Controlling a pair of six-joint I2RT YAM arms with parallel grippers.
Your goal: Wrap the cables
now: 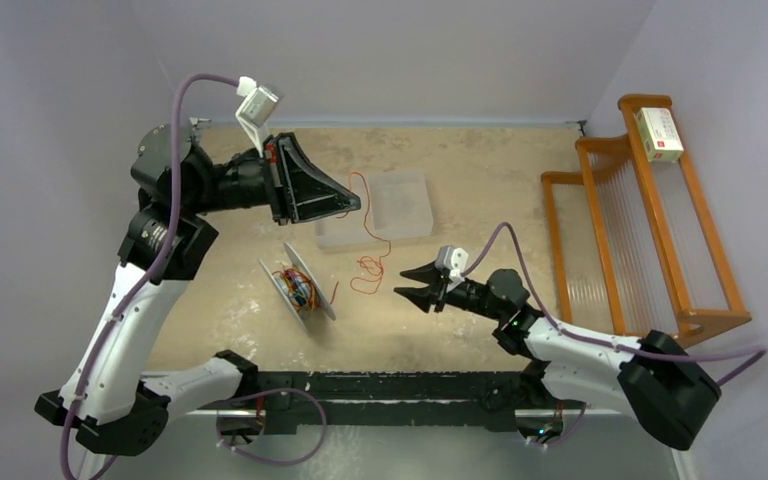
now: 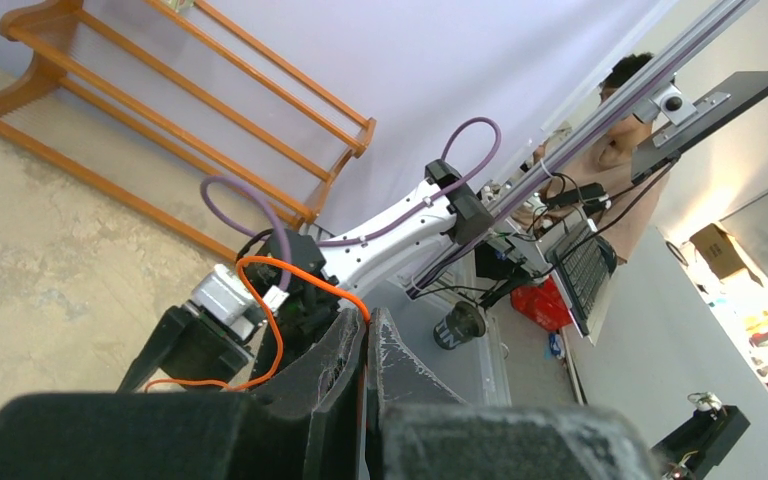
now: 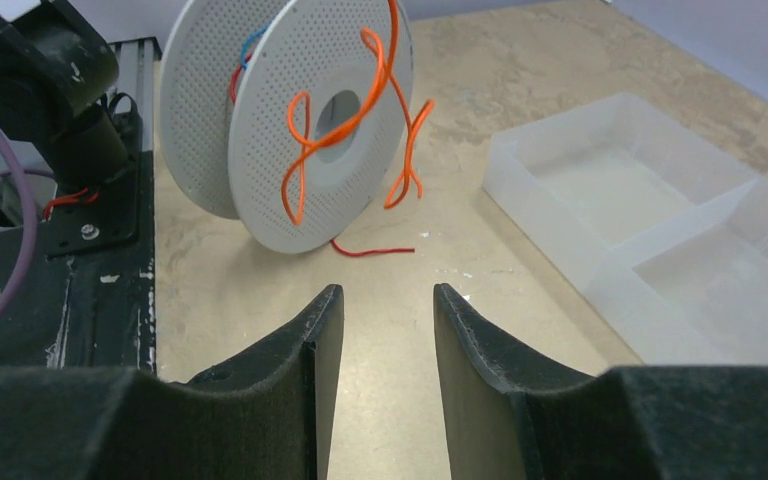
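One perforated spool (image 3: 260, 190), threadlike cables (image 3: 393, 50)

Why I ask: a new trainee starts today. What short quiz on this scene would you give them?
1. True or false: the right gripper is holding the cable.
2. Pick one. The spool is: A lying flat on one disc; B standing on its edge; C lifted off the surface.
3. Fill in: the cable's raised end is pinched by the ___ gripper.

Key: 1 false, its jaws are open and empty; 2 B; 3 left gripper.
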